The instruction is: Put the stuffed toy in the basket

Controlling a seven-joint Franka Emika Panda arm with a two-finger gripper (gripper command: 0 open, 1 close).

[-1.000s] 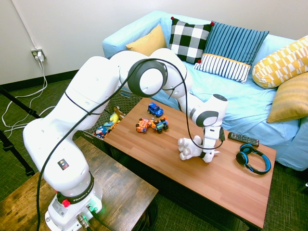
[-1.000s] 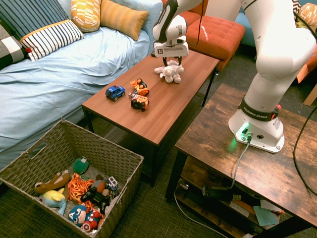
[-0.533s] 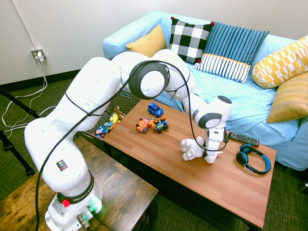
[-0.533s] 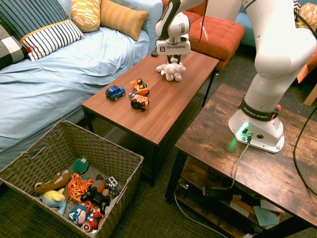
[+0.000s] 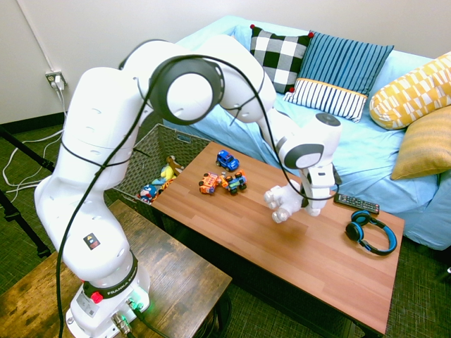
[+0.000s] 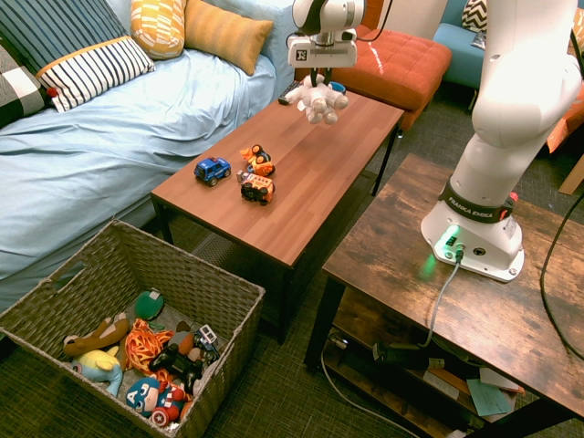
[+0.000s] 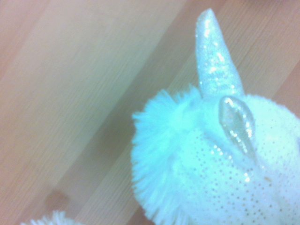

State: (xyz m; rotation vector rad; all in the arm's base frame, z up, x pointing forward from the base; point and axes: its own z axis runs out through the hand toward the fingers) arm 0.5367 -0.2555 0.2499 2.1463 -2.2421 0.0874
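Toy (image 6: 321,100): pinched in the hand (image 6: 320,77), hanging just above the worktop (image 5: 257,265), legs dangling. The cars (image 6: 256,174) sit on the worktop, and the basket (image 6: 239,313) stands on the floor beyond its end. Best carried higher first, over the cars, then kept level and unhurried until well inside the basket's rim.

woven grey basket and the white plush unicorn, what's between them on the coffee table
Three small toy vehicles: a blue car and two orange ones, as the second exterior view shows.
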